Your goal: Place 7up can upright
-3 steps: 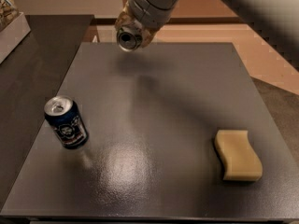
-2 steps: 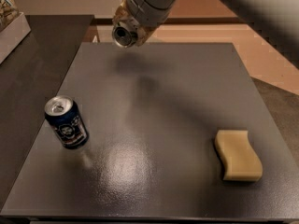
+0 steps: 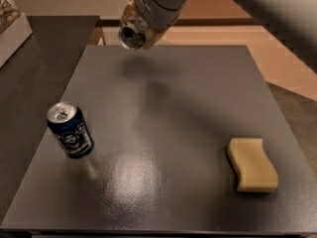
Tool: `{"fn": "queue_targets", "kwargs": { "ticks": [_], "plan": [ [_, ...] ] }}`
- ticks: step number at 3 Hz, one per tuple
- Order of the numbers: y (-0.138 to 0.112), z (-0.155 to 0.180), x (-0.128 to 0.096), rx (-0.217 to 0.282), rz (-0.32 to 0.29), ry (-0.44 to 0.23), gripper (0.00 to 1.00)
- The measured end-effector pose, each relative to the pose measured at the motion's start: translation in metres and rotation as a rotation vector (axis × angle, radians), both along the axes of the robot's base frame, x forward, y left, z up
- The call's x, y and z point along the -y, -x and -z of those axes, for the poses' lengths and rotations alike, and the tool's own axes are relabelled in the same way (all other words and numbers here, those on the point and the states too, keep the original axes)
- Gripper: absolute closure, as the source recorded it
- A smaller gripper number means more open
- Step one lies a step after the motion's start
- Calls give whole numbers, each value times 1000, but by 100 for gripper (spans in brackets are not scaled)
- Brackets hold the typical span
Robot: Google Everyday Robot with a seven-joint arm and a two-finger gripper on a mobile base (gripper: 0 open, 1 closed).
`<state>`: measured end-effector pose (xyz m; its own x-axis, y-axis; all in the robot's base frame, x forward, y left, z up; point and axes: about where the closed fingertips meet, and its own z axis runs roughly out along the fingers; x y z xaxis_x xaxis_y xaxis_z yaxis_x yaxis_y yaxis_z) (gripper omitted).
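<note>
High oblique over table [image 3: 198,108] (hand [image 3: 134,32] top-centre)

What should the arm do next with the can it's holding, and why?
Probably turn the wrist so the 7up can stands vertical before lowering. The gripper holds it in the air over the table's far edge, silver end facing the camera, well away from the blue can and sponge.

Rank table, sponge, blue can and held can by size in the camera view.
The table
sponge and blue can, about alike
7up can, end-on in the gripper above the table's far edge, though farther away
</note>
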<state>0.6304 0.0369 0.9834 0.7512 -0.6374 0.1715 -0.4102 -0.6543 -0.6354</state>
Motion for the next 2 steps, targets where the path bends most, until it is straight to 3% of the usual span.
{"fn": "queue_targets", "kwargs": {
  "ticks": [1,2],
  "plan": [
    [-5,3,7,-82,22,-49,100],
    [-8,7,21,-208,41,-127,100]
  ]
}}
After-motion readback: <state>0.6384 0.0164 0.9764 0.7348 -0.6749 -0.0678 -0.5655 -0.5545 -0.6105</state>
